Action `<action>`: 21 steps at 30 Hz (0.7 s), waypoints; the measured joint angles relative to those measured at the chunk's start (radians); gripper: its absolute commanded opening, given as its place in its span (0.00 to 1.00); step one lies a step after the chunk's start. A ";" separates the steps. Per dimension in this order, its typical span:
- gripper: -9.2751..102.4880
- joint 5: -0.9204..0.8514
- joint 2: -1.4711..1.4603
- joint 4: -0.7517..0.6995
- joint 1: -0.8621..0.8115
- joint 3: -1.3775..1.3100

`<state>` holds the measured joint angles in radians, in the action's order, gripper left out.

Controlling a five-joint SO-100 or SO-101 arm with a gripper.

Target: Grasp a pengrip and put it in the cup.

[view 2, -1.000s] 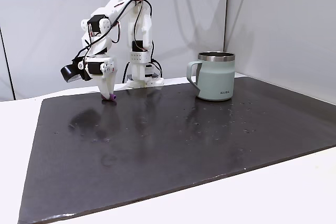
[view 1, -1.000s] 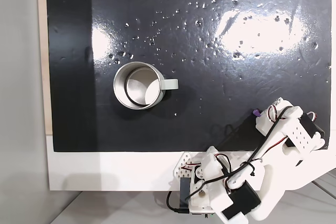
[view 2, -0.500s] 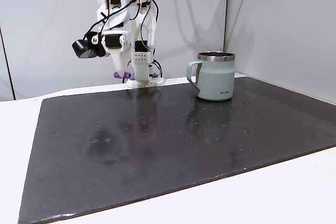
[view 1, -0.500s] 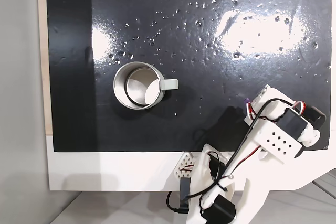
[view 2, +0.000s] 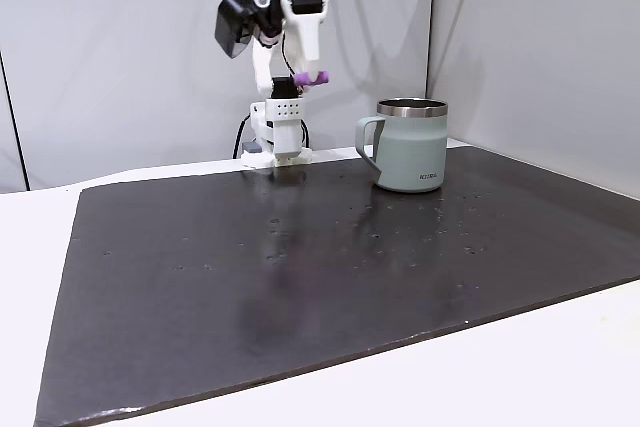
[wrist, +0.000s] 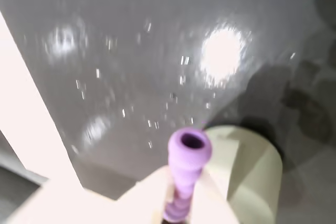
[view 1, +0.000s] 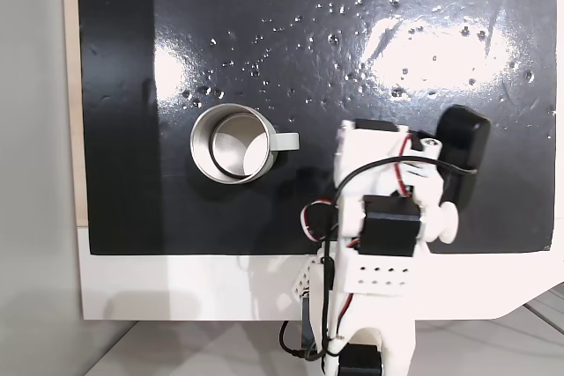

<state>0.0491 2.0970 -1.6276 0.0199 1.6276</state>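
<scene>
- The gripper [wrist: 184, 203] has its two pale fingers [wrist: 147, 195] pressed in on a purple pengrip [wrist: 186, 169], which sticks out beyond the tips with its open end facing the wrist camera
- In the side fixed view the gripper [view 2: 308, 78] is high in the air above the arm's base, with the pengrip [view 2: 311, 78] showing as a small purple stub lying roughly level at the fingertips
- The ribbed tube is clear of the mat, well above it and touching nothing but the fingers
- In the wrist view the lower ribs of the tube sit between the fingers and the flared mouth is free
- The white arm [view 1: 379, 244] is folded up over the near edge of the mat in the top-down fixed view, its black motor blocks and red and black wires on top
- The cup [view 1: 231, 143] stands upright on the black mat [view 1: 264, 41], toward the near edge and left of the arm in the top-down fixed view, handle tab pointing at the arm
- In the side fixed view the cup [view 2: 408, 145] is grey-green outside with a steel rim, to the right of the gripper and lower, well apart from it
- Small drops or specks glint on the shiny mat, which lies on a white tabletop [view 2: 560, 367]
</scene>
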 measured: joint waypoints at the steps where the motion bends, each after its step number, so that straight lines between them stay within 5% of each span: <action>1: 0.09 0.000 0.000 -0.002 0.048 -0.006; 21: 0.09 -0.078 -0.117 0.161 0.526 -0.048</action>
<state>-0.0291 1.9804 -1.4665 0.5461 1.5800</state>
